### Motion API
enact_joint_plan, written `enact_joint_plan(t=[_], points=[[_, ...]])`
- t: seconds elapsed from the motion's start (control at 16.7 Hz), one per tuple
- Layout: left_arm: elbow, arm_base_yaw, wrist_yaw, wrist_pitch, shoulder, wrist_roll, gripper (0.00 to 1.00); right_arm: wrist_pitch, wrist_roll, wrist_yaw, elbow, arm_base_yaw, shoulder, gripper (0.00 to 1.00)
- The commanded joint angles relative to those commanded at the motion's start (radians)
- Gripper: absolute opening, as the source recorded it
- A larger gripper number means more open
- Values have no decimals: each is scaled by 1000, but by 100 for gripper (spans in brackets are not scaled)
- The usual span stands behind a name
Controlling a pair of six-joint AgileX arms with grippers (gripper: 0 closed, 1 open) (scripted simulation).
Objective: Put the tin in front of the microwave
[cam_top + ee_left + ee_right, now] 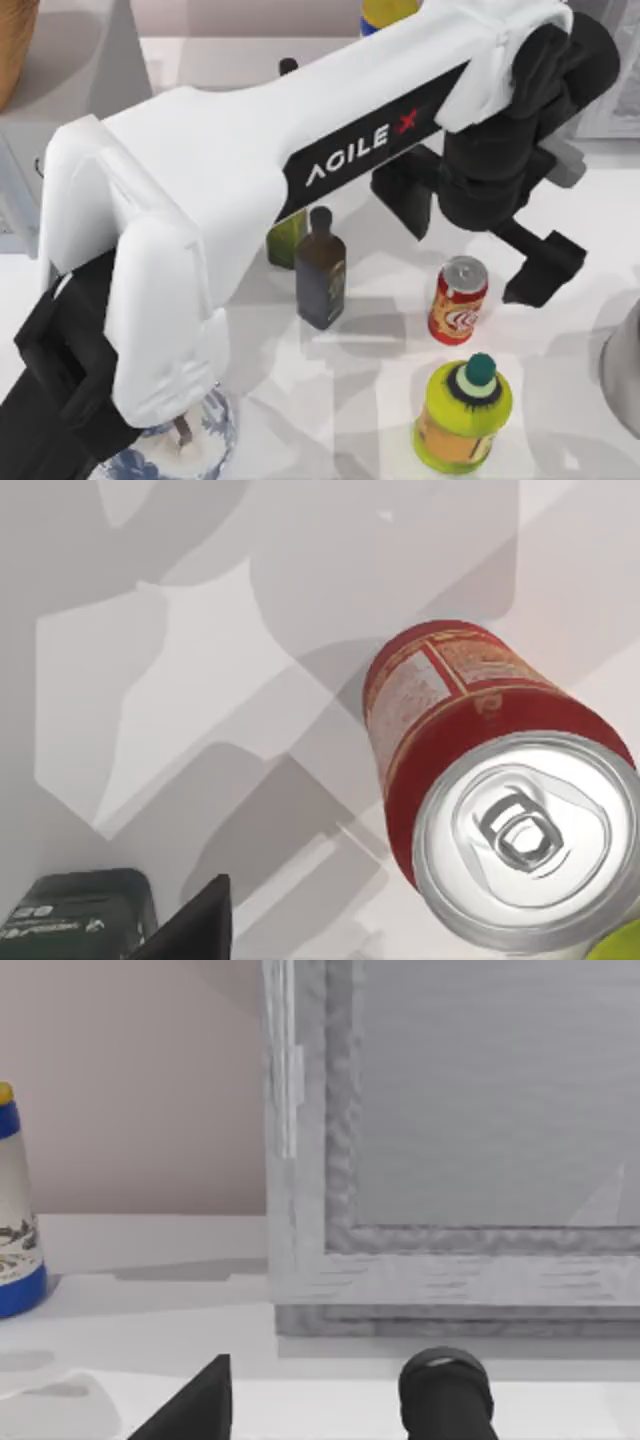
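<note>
Above the tabletop (560,330), the left hand (480,245) hangs wide over the upright tin (458,300); next, lower and close.

I read the tin (458,301) as red, silver top, yellow-white logo. Jar (462,413) yellow-green, teal cap. Bottle (321,268) dark brown. My left arm (250,180) white; end effector (478,235) black. Bench (370,400) white.
</note>
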Motion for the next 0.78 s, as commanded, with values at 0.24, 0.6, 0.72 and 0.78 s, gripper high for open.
enact_joint_plan(t=[0.24,0.6,0.72,0.78], points=[[-43,2,0,43,0,3,100,0,0,0,0,0,0,100],[-212,3,0,223,10,3,100,0,0,0,0,0,0,100],[-218,3,0,228,11,3,100,0,0,0,0,0,0,100],[-218,3,0,228,11,3,100,0,0,0,0,0,0,100]])
